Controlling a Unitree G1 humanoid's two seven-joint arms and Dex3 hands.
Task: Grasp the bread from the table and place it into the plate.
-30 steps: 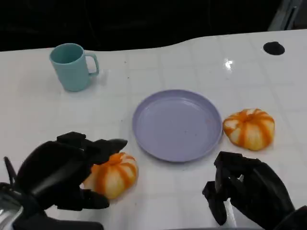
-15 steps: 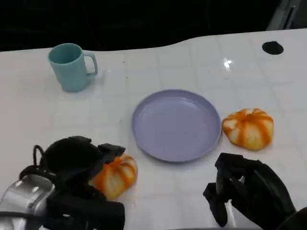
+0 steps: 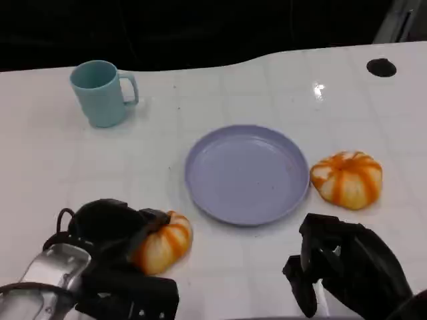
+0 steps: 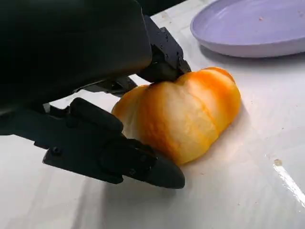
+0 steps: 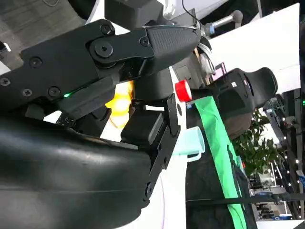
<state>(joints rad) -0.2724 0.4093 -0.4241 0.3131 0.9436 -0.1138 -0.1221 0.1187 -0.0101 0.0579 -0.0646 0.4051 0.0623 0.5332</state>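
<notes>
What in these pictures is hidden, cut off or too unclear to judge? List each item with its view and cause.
1. Head view: the near side of the left bread is hidden by the left hand, so a firm grip cannot be confirmed.
2. Head view: the right hand is cut off by the bottom edge.
3. Left wrist view: the plate is cut off by the top edge.
4. Right wrist view: the cup is mostly hidden by that hand.

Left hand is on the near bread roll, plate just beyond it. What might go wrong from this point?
1. The left hand has fingers on both sides of the near bread roll, which sits on the table. The roll looks soft, so a tight squeeze may crush it.
2. The plate rim lies close ahead; a low carry might bump it.
3. A second roll lies beyond the plate, near the right hand, and is not yet handled.
</notes>
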